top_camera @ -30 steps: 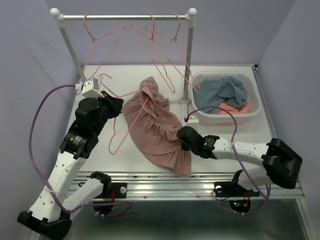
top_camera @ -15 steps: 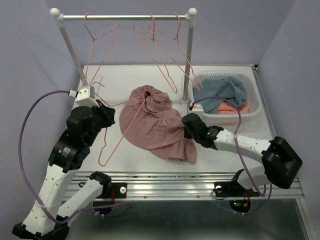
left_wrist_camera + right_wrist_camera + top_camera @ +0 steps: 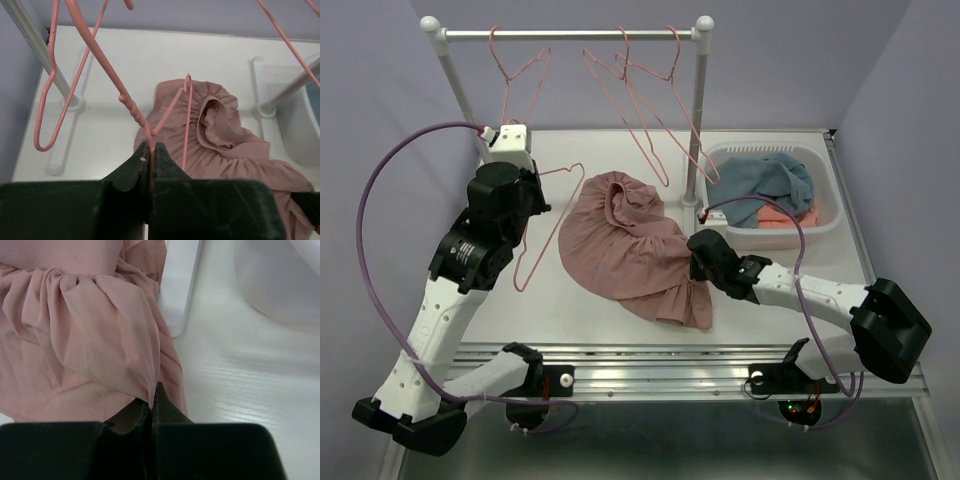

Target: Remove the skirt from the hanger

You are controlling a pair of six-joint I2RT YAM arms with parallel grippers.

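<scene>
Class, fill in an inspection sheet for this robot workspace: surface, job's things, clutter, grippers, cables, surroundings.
Surface: white table, flat, bare around the skirt.
Job's things: dusty-pink ruffled skirt heaped mid-table; pink wire hanger held at its left, clear of the waistband.
Clutter: white plastic basket holding a blue-grey cloth and a coral-orange cloth; spare pink wire hangers on the metal rail.
Grippers: left gripper shut on the hanger's wire; right gripper shut on a fold of the skirt.
Cables: purple cables loop from each wrist.
Surroundings: lilac walls; nothing else seen.

The white table (image 3: pixel 560 310) carries the crumpled skirt (image 3: pixel 625 255) and a white laundry basket (image 3: pixel 760 150).
</scene>
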